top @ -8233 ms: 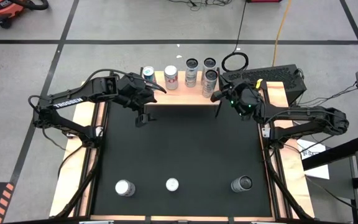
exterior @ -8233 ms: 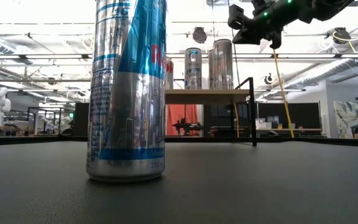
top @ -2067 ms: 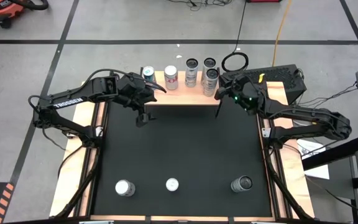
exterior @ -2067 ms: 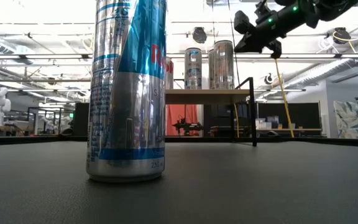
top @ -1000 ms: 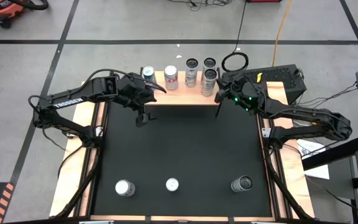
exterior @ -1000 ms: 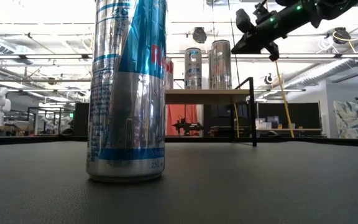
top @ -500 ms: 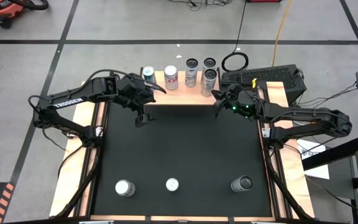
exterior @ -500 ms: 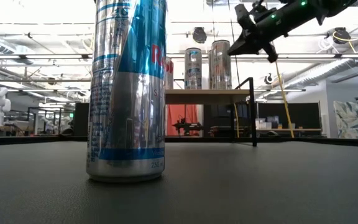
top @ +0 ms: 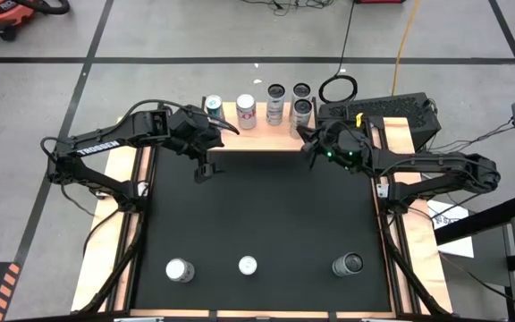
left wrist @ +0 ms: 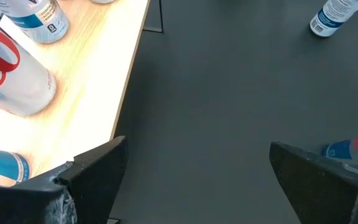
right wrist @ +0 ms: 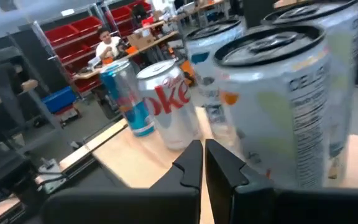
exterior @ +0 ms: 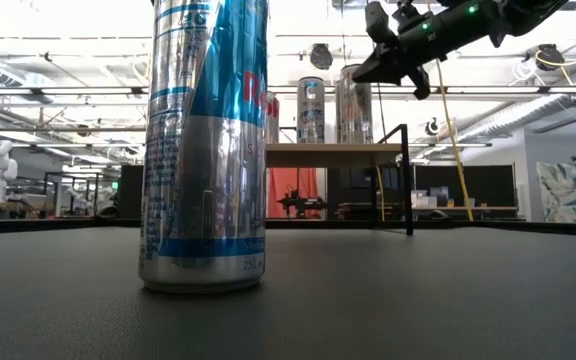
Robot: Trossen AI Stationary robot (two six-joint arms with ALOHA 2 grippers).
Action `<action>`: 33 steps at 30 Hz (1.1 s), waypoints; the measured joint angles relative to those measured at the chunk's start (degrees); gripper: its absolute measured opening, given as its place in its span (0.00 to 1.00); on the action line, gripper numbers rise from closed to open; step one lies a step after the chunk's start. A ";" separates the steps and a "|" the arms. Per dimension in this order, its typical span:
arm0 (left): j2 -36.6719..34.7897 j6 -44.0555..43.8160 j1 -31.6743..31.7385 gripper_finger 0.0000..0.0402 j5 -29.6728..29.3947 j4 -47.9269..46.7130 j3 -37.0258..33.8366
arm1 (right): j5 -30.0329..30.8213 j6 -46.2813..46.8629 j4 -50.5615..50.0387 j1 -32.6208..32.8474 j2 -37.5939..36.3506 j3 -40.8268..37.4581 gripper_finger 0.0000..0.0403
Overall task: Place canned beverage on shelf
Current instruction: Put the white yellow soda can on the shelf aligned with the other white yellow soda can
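Note:
The shelf [top: 257,134], pale wood on thin black legs, stands at the table's far edge. Several cans stand upright on it: a blue one [top: 213,105], a Diet Coke [top: 246,111] and three silver ones [top: 302,113]. My right gripper [top: 306,143] is shut and level at can-top height, just in front of the nearest silver can [right wrist: 291,99]. My left gripper [top: 206,166] hangs open over the shelf's front left corner, with nothing between its fingers [left wrist: 86,180]. Three more cans [top: 248,266] stand along the near edge. My right gripper's shut fingers [right wrist: 194,163] point level toward the shelf's left end, close beside the near side of the silver can's wall [right wrist: 247,137]. I cannot tell whether they touch it.
The black mat [top: 257,215] lies bare between the shelf and the near row of cans. One near can [exterior: 205,140] stands right before the low camera. A keyboard [top: 383,109] and a cable ring [top: 337,88] lie behind the shelf's right end.
My right gripper has moved toward the table's left edge along the shelf's front, closing on the nearest silver can, and has swung a little toward the cans. It has stayed shut.

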 joint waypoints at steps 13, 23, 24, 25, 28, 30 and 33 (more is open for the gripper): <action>0.00 0.00 0.01 0.98 0.00 0.02 0.00 | 4.20 -0.29 -0.21 -0.03 -0.17 0.00 0.00; 0.00 0.00 0.01 0.98 0.00 0.00 0.00 | 7.05 -0.41 -1.38 -0.03 -0.64 -0.02 0.00; -0.02 0.00 0.01 0.98 0.00 0.00 0.00 | 7.08 -0.44 -1.51 -0.03 -0.68 -0.02 0.00; 0.00 0.00 -0.02 0.98 0.00 0.00 0.00 | 7.12 -0.40 -1.59 -0.03 -0.69 -0.02 0.00; 0.00 0.00 0.00 0.98 0.00 0.00 0.00 | 7.17 -0.35 -2.24 -0.03 -0.83 -0.02 0.00; 0.00 0.00 -0.01 0.98 0.00 0.00 0.00 | 7.31 -0.33 -2.58 -0.03 -1.15 -0.02 0.00; 0.00 0.00 -0.01 0.98 0.00 0.00 0.00 | 10.29 0.57 -4.23 0.03 -1.98 -0.02 0.00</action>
